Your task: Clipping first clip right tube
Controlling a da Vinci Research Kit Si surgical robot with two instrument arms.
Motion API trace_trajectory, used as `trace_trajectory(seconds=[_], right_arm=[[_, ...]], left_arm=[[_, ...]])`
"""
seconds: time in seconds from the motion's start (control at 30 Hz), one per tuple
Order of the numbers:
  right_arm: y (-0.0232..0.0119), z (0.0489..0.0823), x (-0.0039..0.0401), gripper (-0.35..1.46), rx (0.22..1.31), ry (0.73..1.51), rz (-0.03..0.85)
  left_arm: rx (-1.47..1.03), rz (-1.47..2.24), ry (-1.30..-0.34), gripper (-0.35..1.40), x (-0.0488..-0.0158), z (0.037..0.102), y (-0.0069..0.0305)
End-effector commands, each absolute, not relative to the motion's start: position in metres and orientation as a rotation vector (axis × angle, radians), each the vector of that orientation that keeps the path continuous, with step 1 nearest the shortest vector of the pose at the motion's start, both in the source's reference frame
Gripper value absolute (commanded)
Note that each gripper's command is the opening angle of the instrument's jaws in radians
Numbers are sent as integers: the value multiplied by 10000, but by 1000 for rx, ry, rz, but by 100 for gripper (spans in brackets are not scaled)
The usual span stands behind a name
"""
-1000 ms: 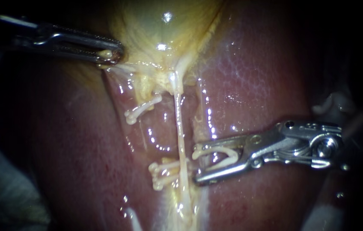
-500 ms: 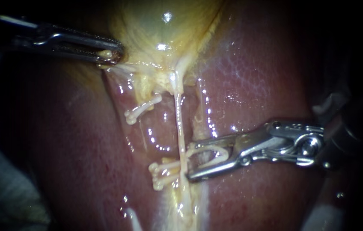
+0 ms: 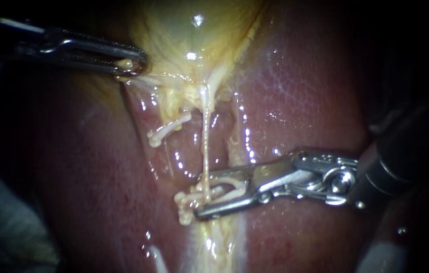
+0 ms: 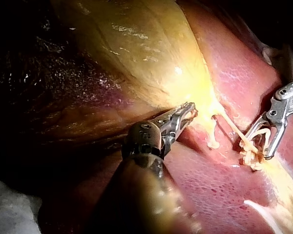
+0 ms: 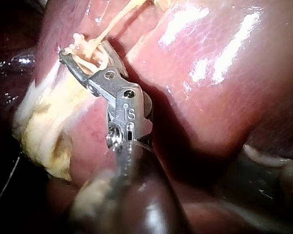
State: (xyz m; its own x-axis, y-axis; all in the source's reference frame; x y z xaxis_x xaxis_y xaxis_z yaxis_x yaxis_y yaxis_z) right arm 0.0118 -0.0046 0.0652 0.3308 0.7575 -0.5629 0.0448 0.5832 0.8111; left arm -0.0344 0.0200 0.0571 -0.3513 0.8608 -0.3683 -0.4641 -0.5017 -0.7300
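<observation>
Hiding part of tube (image 3: 205,146) — right instrument (image 3: 200,196)

Thin pale right tube (image 3: 205,146), taut, open clip (image 3: 227,181) astride

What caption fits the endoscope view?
Right instrument, holding a clip, straddles the tube; left instrument grips the gallbladder.

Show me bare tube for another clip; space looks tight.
Free: thin tube between gallbladder and right instrument, whose jaws hold a loaded clip. Crowded: placed clips at its jaw tips; left instrument grips the gallbladder.
</observation>
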Motion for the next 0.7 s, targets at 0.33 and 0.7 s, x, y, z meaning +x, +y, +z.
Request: trace_trajectory(seconds=[0.33, 0.7], right_arm=[[-49, 645, 126, 50, 872, 1193, 570], [-50, 645, 128, 50, 890, 1186, 586]], left_arm=[[-947, 1949, -654, -35, -344, 571, 200], [-947, 1949, -654, -35, -345, 571, 200]])
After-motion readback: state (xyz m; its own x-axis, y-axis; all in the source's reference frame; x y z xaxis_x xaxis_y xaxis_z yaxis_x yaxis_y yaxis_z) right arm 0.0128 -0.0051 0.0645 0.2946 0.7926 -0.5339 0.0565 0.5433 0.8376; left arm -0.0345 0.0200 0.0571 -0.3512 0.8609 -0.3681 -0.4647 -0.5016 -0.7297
